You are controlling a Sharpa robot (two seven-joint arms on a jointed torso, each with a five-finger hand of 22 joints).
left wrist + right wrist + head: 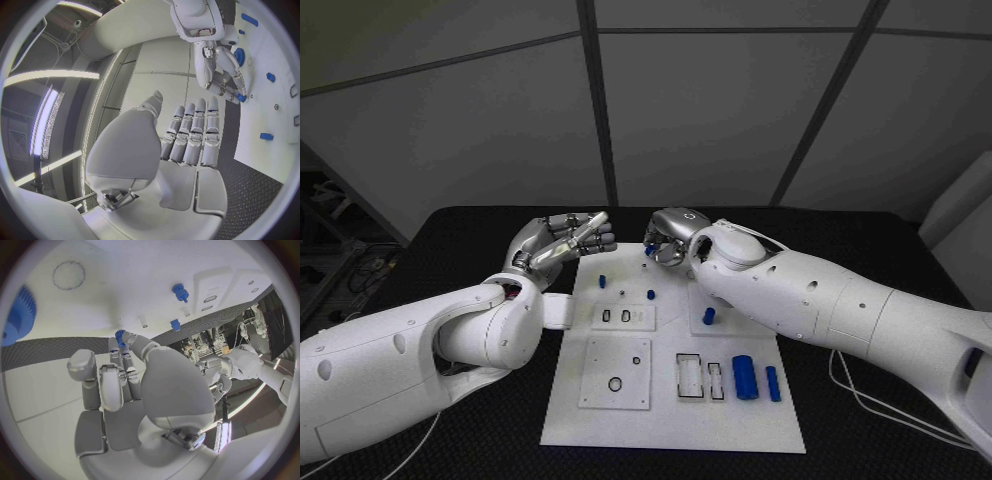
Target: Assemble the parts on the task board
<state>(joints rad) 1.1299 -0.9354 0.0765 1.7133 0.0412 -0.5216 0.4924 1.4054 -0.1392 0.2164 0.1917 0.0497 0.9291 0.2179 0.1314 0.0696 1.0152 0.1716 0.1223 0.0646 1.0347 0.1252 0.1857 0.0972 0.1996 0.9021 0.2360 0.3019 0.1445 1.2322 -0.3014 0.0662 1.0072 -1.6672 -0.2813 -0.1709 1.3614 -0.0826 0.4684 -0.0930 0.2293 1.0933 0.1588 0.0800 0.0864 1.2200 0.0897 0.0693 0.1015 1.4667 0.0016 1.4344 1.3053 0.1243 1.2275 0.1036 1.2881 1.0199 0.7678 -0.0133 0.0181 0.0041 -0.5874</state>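
Right hand pinches small blue part over task board; no legible writing.

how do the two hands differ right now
The left hand is raised beside the task board with its palm facing sideways and fingers held straight together, holding nothing. The right hand is curled over the board's far edge and pinches a small blue part at its fingertips. Both are silver hands on white arms.

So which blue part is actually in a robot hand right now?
The small blue part pinched at the right robot hand fingertips, above the board's far edge; the other parts rest on the board.
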